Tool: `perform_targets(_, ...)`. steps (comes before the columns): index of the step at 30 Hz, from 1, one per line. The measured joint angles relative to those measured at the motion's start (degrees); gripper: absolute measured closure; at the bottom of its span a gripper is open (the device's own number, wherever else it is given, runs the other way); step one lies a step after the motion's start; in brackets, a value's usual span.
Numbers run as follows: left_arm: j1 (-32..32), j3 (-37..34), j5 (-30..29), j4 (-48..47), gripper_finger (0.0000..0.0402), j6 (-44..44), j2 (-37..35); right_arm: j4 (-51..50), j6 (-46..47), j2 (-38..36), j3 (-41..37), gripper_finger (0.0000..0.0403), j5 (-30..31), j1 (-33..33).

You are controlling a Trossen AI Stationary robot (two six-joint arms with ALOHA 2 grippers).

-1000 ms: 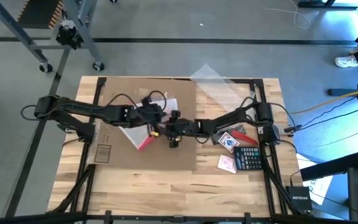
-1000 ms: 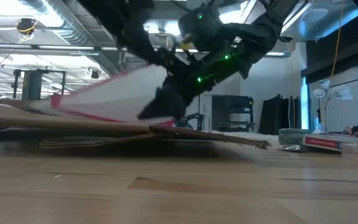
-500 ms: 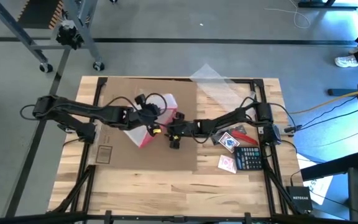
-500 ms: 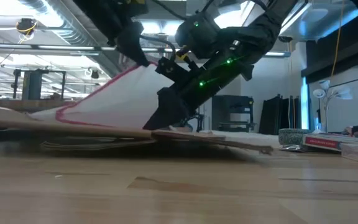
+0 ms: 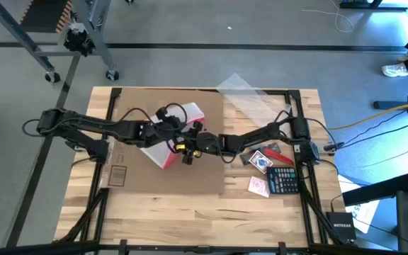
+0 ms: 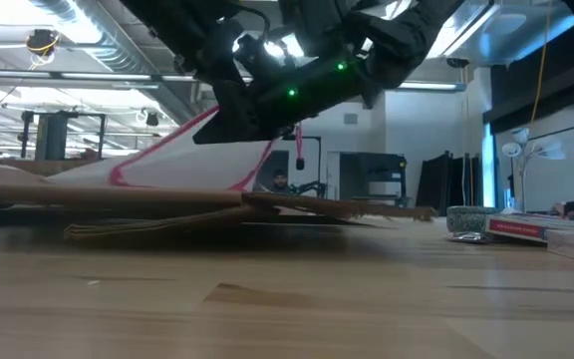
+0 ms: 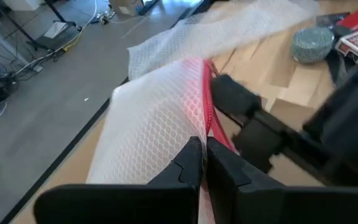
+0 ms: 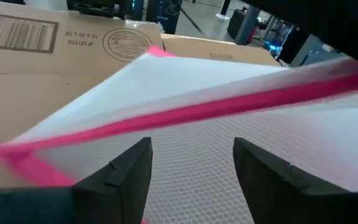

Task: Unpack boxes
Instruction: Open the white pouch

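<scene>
A: High view: we see the flattened cardboard box [image 5: 165, 152] on the table [image 5: 190, 212], calculator [image 5: 284, 180] beside it.

B: Wrist views add detail: left gripper [image 7: 199, 163] pinches the pouch [image 7: 160, 118]; right gripper [image 8: 191, 162] stands parted over it.

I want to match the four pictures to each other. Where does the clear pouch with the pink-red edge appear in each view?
High view: pouch at table centre, on the cardboard box, between both grippers.
Low view: left of centre, rising from the box.
Left wrist view: centre, pinched by the shut left gripper.
Right wrist view: fills the frame, beyond the open right gripper.
Shared landmark: the pink-red edge.
</scene>
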Motion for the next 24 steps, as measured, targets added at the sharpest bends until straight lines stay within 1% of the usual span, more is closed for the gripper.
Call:
perform_targets(3, -0.1, 0.0, 0.8, -1.1, 0.0394, -1.0, 0.0, 2.6, -2.2, 0.0, 0.0, 0.0187, 0.6, 0.5)
perform_targets(6, -0.6, 0.0, 4.5, 1.7, 0.0394, -1.1, -0.1, 6.5, -4.9, 0.9, 0.2, 0.0187, 3.4, 0.2)
perform_targets(8, -0.9, -0.2, 5.8, 3.4, 0.0394, -0.5, -0.2, 7.7, -6.0, 1.7, 0.2, 0.0187, 5.0, -0.6)
perform_targets(11, -1.8, 0.6, 5.6, 3.6, 0.0394, -0.5, -0.6, 8.3, -5.8, 3.6, 0.2, 0.0187, 4.1, -1.9)
perform_targets(14, -2.0, 1.1, 7.7, 3.2, 0.0394, 0.0, -1.6, 6.3, -4.8, 5.6, 0.1, 0.0187, 3.8, -1.9)
perform_targets(17, -2.1, 1.1, 5.2, 1.0, 0.0394, 0.6, -2.4, 1.9, -1.5, 7.0, 0.1, 0.0187, 4.2, -1.9)
perform_targets(21, -1.9, 1.1, -1.4, -1.3, 0.0394, 2.2, -3.0, -7.7, 4.9, 7.1, 0.2, 0.0187, 3.6, -1.8)
perform_targets(24, -1.3, 1.1, -3.7, -3.0, 0.0394, 2.2, -3.0, -12.4, 9.7, 7.0, 0.3, 0.0187, 3.5, -1.8)
